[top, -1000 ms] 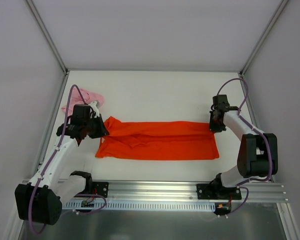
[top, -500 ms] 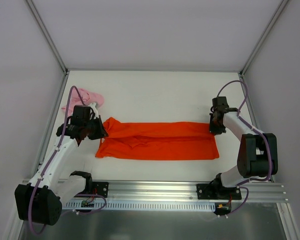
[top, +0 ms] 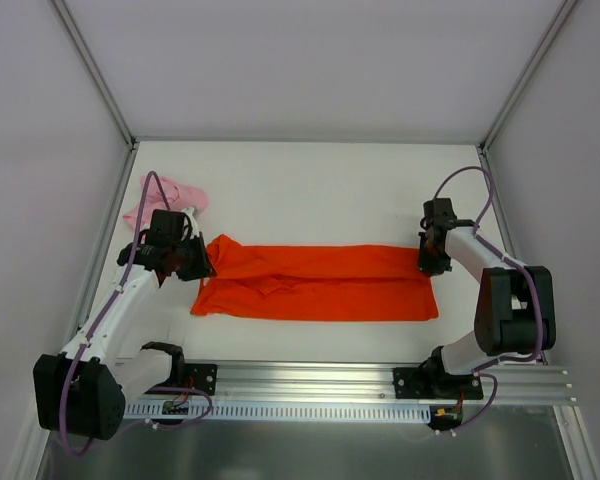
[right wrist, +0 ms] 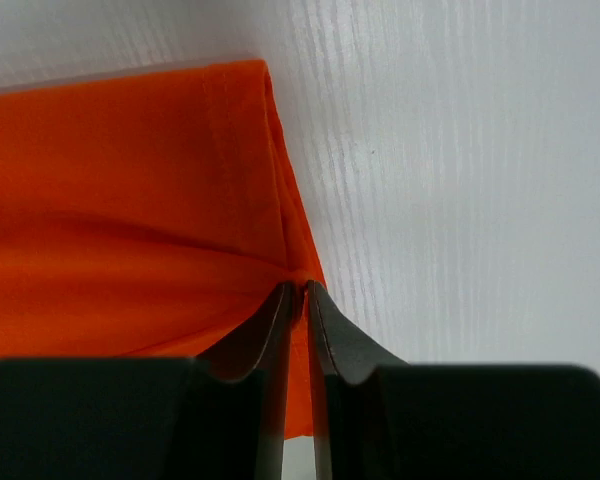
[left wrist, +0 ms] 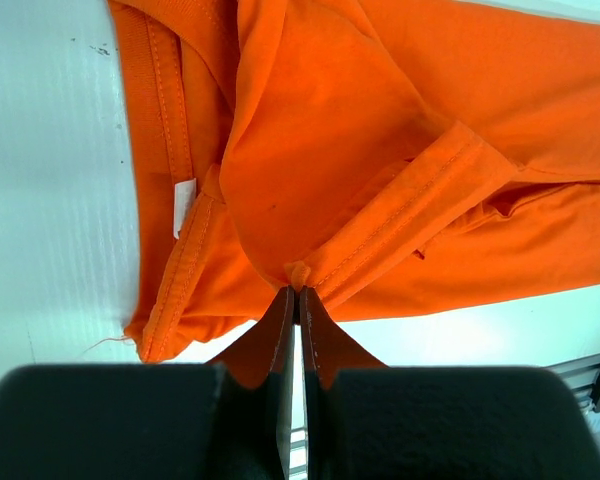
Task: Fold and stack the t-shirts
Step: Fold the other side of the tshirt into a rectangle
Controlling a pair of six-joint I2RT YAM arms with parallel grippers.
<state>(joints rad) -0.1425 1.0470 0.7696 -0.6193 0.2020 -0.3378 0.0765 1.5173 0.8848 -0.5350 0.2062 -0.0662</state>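
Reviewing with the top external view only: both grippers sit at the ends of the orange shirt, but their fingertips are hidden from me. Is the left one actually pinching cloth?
Observer: Yes. The left wrist view shows the left gripper shut on a bunched fold of the orange t-shirt, beside a stitched hem.
Operator: And the right?
Observer: The right gripper is shut on the shirt's side edge, near a hemmed corner.
Operator: Which end is the left holding?
Observer: A small white label shows by the collar band, so the neck end.
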